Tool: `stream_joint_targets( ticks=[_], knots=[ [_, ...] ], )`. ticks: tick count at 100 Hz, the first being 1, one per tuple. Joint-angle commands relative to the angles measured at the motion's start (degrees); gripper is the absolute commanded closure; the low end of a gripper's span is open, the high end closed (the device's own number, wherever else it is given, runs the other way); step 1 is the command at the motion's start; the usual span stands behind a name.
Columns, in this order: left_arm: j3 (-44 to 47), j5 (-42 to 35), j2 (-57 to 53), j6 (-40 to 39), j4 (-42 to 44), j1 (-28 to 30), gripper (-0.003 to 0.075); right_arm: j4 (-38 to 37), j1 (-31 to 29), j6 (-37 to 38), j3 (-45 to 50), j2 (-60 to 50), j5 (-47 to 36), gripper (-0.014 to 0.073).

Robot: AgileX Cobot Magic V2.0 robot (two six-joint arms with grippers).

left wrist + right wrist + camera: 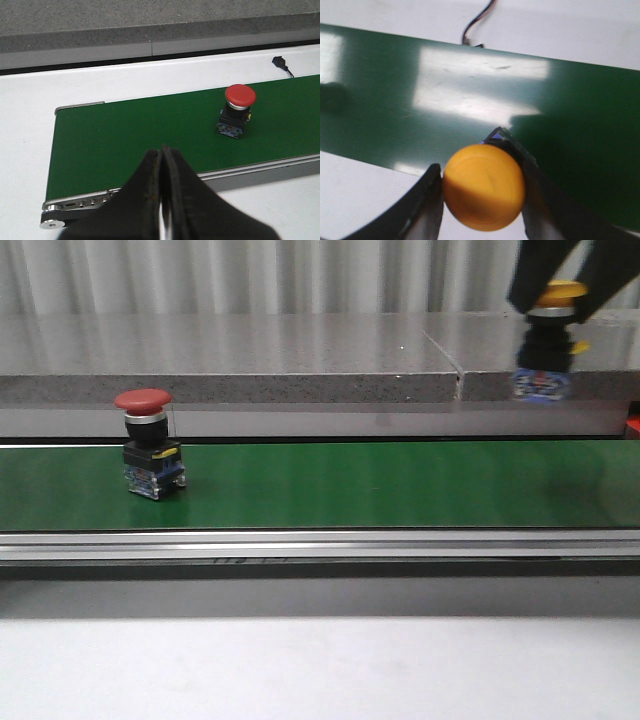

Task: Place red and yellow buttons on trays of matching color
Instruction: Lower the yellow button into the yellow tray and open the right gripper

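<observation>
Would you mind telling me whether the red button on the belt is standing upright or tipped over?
Upright. The red button stands on its base on the green belt, its mushroom cap on top.

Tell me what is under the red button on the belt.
The red button caps a black housing with a blue contact block, which stands on the green conveyor belt. The belt directly beneath the block is covered.

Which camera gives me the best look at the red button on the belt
The front view shows the red button best: side-on, sharp, with its cap, black body and blue base all visible on the green belt. The left wrist view also shows it, from above at an angle. The right wrist view does not show it.
</observation>
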Motion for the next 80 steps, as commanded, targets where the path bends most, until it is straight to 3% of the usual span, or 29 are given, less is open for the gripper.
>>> stream_joint_targets(
  ticks=[1, 27, 65, 80],
  knots=[
    [-1.5, -3.8, 0.3, -0.6, -0.9, -0.3, 0.0741, -0.1, -4.9, 0.0, 0.6, -5.3, -1.8, 0.0524],
    [-1.5, -3.8, 0.3, -0.6, -0.9, -0.3, 0.0741, -0.1, -20.1, 0.0, 4.4, -11.3, -1.0, 0.0524],
    [-1.5, -3.8, 0.3, -0.6, -0.9, -0.3, 0.0741, -0.2, -37.4, 0.1, 7.9, -11.9, -0.8, 0.0524],
    [-1.5, -3.8, 0.3, -0.6, -0.9, -0.3, 0.0741, -1.1, -45.0, 4.0, 9.8, -11.9, -2.2, 0.0524]
  ],
)
